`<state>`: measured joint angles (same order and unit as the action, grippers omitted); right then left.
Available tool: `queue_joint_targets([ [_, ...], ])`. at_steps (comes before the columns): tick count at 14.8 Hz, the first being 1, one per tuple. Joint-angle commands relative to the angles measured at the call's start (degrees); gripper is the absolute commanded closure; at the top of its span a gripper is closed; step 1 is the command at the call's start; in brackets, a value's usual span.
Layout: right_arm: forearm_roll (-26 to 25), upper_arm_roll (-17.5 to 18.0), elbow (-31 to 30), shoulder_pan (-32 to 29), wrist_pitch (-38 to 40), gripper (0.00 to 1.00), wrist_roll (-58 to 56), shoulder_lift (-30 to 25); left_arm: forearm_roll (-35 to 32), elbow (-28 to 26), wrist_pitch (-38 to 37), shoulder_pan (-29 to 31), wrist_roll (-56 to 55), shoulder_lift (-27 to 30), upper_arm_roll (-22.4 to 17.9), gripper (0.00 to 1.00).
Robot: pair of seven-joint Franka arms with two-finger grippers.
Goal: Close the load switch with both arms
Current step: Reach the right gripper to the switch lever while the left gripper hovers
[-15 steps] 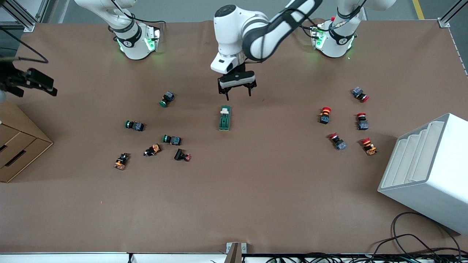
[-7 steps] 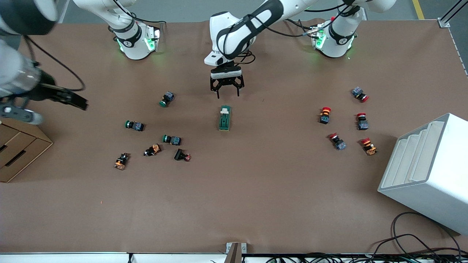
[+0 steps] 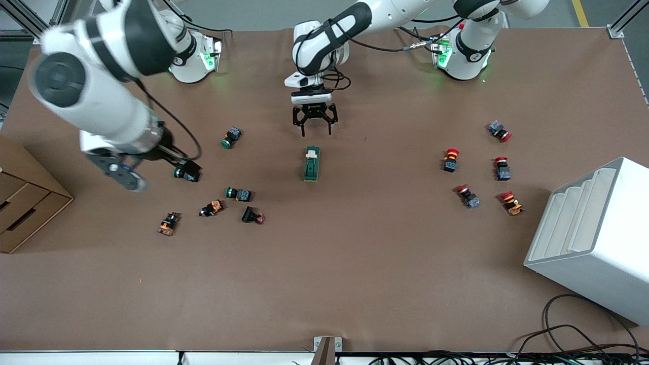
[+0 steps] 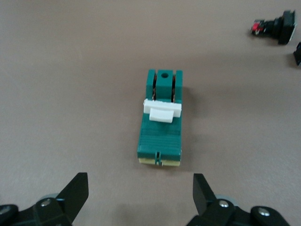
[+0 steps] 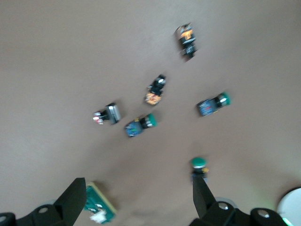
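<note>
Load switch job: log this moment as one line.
left gripper: open, above load switch | right gripper: open, over green push buttons | switch untouched

Dark green load switch [image 3: 311, 163] with white lever, brown table [image 3: 355, 263], white storage bin [image 3: 593, 238]

Green push buttons [image 3: 232, 137], red push buttons [image 3: 451, 159], a cardboard box [image 3: 23, 200] and a white rack [image 3: 593, 238] sit around.

You see the right gripper [image 3: 185, 170] only as a blur, seemingly covering a green push button [image 3: 178, 173]; the load switch [image 5: 99, 210] is cut off at the right wrist view's edge.
</note>
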<state>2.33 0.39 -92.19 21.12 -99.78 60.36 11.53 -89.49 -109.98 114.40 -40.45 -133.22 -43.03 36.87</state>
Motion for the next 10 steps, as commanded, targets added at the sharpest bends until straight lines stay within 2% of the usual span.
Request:
queue_joint_targets([
  [1, 0.8, -0.5, -2.7, 5.0, -5.8, 0.0, 10.4, 2.5, -8.1, 0.3, -4.3, -1.5, -3.3, -3.4, -0.7, 0.02],
  [3, 1.6, -0.5, -2.7, 8.2, -9.4, 0.0, 17.0, 5.6, -12.1, 0.5, -6.7, -1.6, -4.0, -4.9, -0.7, 0.02],
  [7, 2.5, -0.6, -3.3, 14.3, -17.4, 0.0, 28.1, 11.1, -15.9, 0.4, -7.5, -2.4, -4.8, -5.1, -1.5, 0.02],
  [10, 2.6, -0.6, -7.4, 19.0, -26.2, 0.0, 35.3, 14.1, -19.3, 0.5, -7.5, -4.3, -9.1, -5.5, -3.9, 0.02],
])
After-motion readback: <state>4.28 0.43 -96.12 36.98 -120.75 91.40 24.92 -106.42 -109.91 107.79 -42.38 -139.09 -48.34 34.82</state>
